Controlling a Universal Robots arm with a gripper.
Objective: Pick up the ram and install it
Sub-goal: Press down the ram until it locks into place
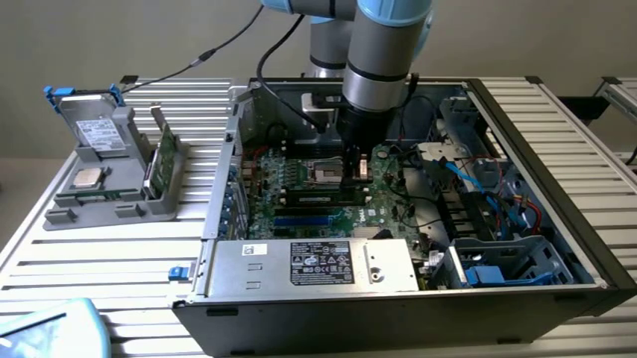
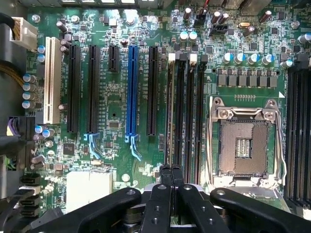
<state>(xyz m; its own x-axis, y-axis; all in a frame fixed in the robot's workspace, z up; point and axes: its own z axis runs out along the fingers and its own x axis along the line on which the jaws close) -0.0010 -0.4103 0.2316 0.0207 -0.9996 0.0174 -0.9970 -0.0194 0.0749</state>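
The ram [image 1: 318, 198] is a long dark-and-green stick standing on edge in the memory slot nearest the blue slot, inside the open computer case [image 1: 557, 224]. In the wrist view the ram [image 2: 170, 116] appears edge-on as a thin brownish line running along that slot. My gripper [image 1: 359, 181] hangs straight down over the ram's end toward the exterior view's right. In the wrist view my gripper [image 2: 171, 170] has its fingers pressed together, directly above that line. I cannot tell whether the tips touch the ram. Three black slots [image 2: 193, 116] lie beside it.
The CPU socket [image 2: 243, 145] sits close beside the ram slots. The silver power supply [image 1: 309, 265] fills the case front, and blue cables [image 1: 478, 179] and a drive cage lie to the exterior view's right. A grey holder [image 1: 110, 171] with a taller green card [image 1: 164, 156] stands outside on the table.
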